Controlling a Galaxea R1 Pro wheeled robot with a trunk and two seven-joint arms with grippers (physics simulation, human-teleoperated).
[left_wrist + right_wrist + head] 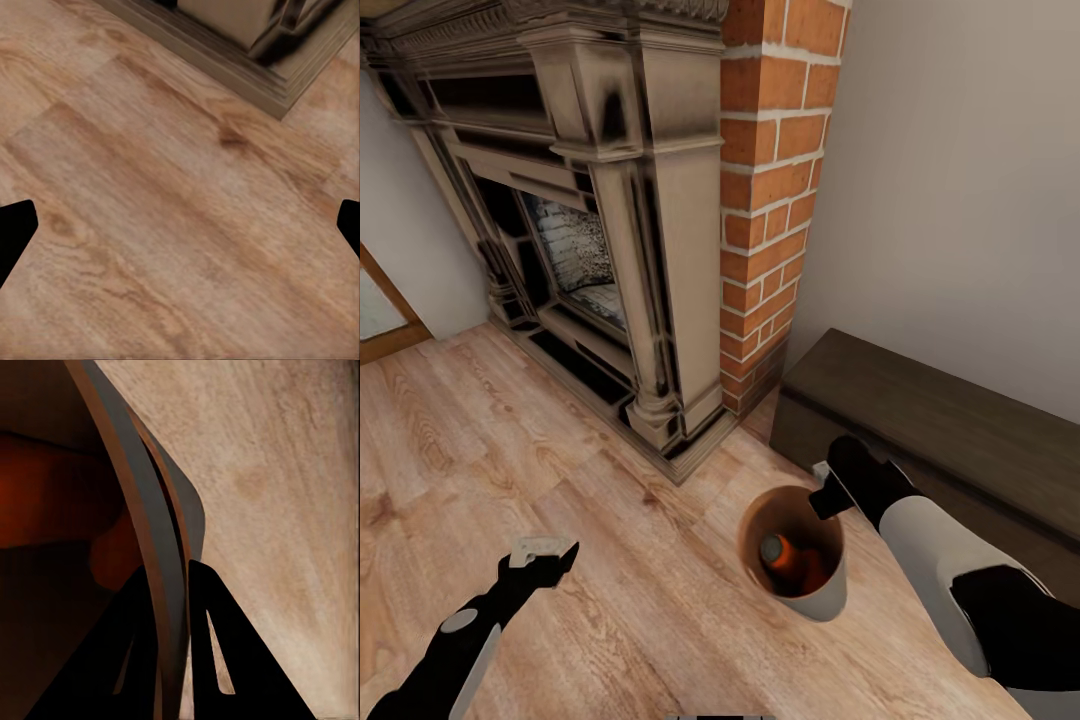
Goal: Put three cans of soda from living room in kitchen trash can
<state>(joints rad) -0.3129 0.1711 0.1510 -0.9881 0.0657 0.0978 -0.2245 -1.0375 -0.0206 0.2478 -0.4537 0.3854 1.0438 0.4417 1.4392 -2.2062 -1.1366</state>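
Wood-plank flooring of the living room, before an ornate fireplace and brick chimney. Right gripper pinching the trash can by its rim; orange soda cans lying inside, count unclear.

Left wrist: fingertips spread wide, nothing between, bare planks below.

Right wrist: fingers clamped across thin rim. Probably light, stiff, slippery; best held at the rim.
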